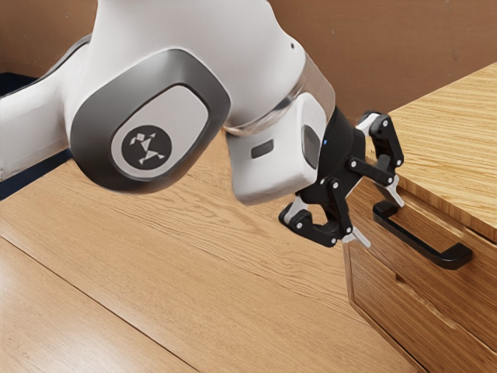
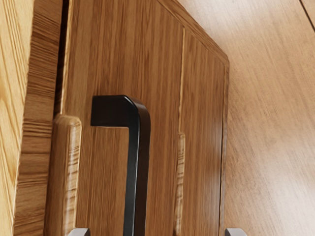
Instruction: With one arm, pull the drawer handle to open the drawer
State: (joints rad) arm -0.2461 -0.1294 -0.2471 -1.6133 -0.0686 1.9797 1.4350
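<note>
Drawer handle (image 1: 418,239), black squared bar

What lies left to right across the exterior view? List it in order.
arm → end effector → handle

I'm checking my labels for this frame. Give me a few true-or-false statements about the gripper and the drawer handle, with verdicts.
1. The drawer handle is black. True.
2. The gripper is shut tight. False: its fingers stand apart, open.
3. The cabinet is wood-grained. True.
4. The gripper is at the drawer handle's end toward the exterior view's right. False: it is at the end toward the exterior view's left.
</note>
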